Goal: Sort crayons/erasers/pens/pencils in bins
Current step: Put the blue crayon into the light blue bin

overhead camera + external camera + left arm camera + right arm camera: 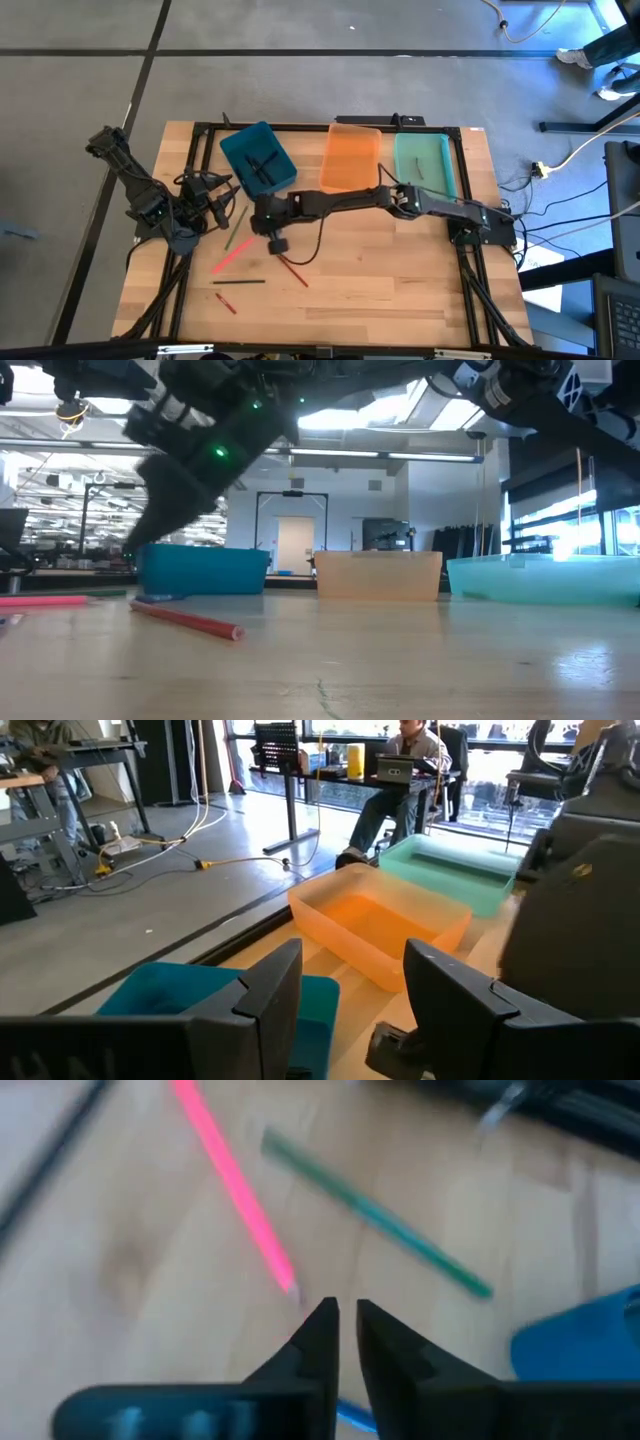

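With the right arm stretched across the table to the left side, I read the right gripper (pixel 342 1320) as hovering low over the wood, its fingers nearly together with only a slit between them and nothing held. Just past the tips lie the pink stick (pixel 235 1185) and the green stick (pixel 375 1213), well placed for a pick; a blue sliver (pixel 352 1416) under the fingers may be another item, but the wrist view is too smeared to say. The teal bin (pixel 258 157) sits just beyond, with dark sticks (pixel 262 164) already in it. The orange bin (pixel 351 156) and mint bin (pixel 424 163) stand beside it along the far edge. A red stick (pixel 187 620) lies loose nearer me. The left gripper (pixel 350 995) waits at the table's left, fingers spread, empty, facing the bins.
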{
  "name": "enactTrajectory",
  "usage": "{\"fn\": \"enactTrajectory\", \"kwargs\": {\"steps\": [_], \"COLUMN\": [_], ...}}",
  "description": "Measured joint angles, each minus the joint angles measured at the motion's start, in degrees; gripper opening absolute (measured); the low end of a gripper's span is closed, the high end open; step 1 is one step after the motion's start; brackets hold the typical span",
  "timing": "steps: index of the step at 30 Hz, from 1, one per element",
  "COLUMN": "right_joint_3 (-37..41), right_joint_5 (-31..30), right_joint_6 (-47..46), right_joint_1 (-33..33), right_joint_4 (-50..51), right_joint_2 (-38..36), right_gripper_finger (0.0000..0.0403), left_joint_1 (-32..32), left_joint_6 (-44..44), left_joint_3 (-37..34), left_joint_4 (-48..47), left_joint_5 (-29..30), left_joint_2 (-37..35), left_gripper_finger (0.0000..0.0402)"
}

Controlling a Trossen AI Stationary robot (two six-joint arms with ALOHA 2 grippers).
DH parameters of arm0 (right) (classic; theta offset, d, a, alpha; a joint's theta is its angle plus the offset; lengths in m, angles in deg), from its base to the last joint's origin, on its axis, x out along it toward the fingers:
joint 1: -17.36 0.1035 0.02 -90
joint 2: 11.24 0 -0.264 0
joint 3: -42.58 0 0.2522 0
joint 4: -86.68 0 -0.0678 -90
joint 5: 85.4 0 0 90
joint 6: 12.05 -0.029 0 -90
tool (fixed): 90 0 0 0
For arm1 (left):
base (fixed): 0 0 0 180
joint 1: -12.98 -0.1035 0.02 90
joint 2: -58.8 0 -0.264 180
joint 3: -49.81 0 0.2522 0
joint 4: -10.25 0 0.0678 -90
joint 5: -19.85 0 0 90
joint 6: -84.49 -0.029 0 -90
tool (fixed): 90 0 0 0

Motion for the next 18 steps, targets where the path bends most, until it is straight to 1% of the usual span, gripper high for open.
{"fn": "enactTrajectory", "kwargs": {"steps": [4,7,12,18], "right_joint_3": [0.1,0.2,0.2,0.2], "right_joint_5": [3.7,5.7,9.3,9.4], "right_joint_6": [9.4,13.6,21.5,32.2], "right_joint_1": [-1.3,-2.1,-2.9,-2.9], "right_joint_4": [7.3,11.9,15.7,19.9], "right_joint_2": [-0.2,0.1,0.1,0.1], "right_gripper_finger": [0.0077,0.0094,0.0125,0.0156], "left_joint_1": [0.0,0.0,0.0,0.0], "left_joint_6": [0.0,-0.9,-1.4,-1.4], "left_joint_3": [0.0,0.0,0.0,0.0], "left_joint_4": [0.0,0.1,0.1,0.1], "left_joint_5": [0.0,0.0,0.2,0.2], "left_joint_2": [0.0,0.0,0.0,0.0], "left_gripper_finger": [0.0170,0.0170,0.0170,0.0170]}}
